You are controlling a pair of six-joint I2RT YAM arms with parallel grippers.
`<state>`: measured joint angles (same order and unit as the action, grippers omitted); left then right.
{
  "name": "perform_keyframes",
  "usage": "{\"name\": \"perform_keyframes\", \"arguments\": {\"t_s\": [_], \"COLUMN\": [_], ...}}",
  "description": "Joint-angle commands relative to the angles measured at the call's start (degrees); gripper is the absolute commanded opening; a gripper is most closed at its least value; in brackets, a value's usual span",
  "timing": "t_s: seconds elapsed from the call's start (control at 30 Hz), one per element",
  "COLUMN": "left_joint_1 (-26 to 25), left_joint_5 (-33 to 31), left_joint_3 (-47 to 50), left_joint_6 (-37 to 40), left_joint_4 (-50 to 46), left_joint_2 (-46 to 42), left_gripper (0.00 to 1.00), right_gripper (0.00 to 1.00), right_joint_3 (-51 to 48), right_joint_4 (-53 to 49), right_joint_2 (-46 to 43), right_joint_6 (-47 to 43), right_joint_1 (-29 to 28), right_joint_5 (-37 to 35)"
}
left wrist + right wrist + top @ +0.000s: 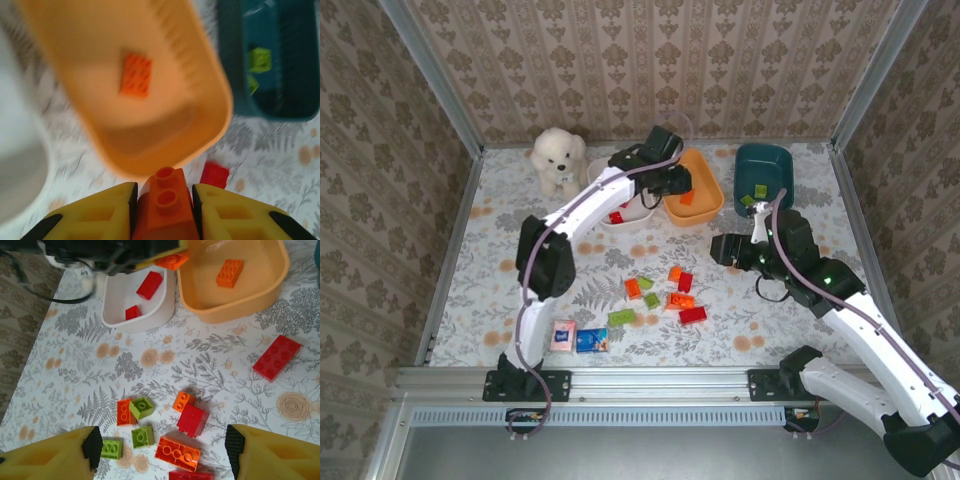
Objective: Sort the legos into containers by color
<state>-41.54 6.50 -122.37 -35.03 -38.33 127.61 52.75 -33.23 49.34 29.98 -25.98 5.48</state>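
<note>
My left gripper [164,202] is shut on an orange lego [165,200], held just short of the near rim of the orange tray [165,145], which has one orange brick [135,75] inside. The teal tray [280,107] holds lime green bricks [260,60]. The white tray [150,315] holds two red bricks [150,285]. My right gripper [162,442] hangs open beside the loose pile of several red, orange and green legos [177,454]. A lone red brick [276,357] lies on the table near the orange tray.
A white plush dog [557,157] sits at the back left. Pink [563,335] and blue [591,340] packets lie near the front edge. The left arm [590,205] stretches over the white tray. Patterned walls close in the table on three sides.
</note>
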Motion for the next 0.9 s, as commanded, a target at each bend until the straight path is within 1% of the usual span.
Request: {"name": "perform_keyframes", "arguments": {"t_s": [0.0,0.13,0.4,0.57,0.7,0.87], "left_joint_1": [0.2,0.4,0.3,0.3,0.3,0.9], "left_joint_5": [1.5,3.0,4.5,5.3,5.6,5.6], "left_joint_3": [-6.6,-12.0,-12.3,-12.0,-12.1,-12.2], "left_joint_6": [5.0,4.9,3.5,2.8,2.7,1.8], "left_joint_4": [-3.2,-2.9,-2.6,-2.8,-3.3,-3.5], "left_joint_2": [7.3,12.5,16.2,17.0,17.0,15.6], "left_gripper": [0.29,0.29,0.31,0.36,0.42,0.46], "right_gripper": [0.69,0.69,0.70,0.70,0.70,0.70], "right_joint_3": [1.8,1.0,-0.5,-0.6,-0.1,0.7], "right_joint_4": [-1.3,-2.2,-2.6,-1.9,-1.9,-2.2], "right_joint_2": [-0.9,-2.5,-3.2,-2.0,-0.9,-0.2], "right_joint_6": [0.6,1.3,1.9,2.6,2.4,2.3], "right_joint_1": [0.7,1.7,3.5,4.6,5.0,6.0], "right_joint_5": [-2.3,-2.5,-1.4,-0.6,-0.6,-0.8]}}
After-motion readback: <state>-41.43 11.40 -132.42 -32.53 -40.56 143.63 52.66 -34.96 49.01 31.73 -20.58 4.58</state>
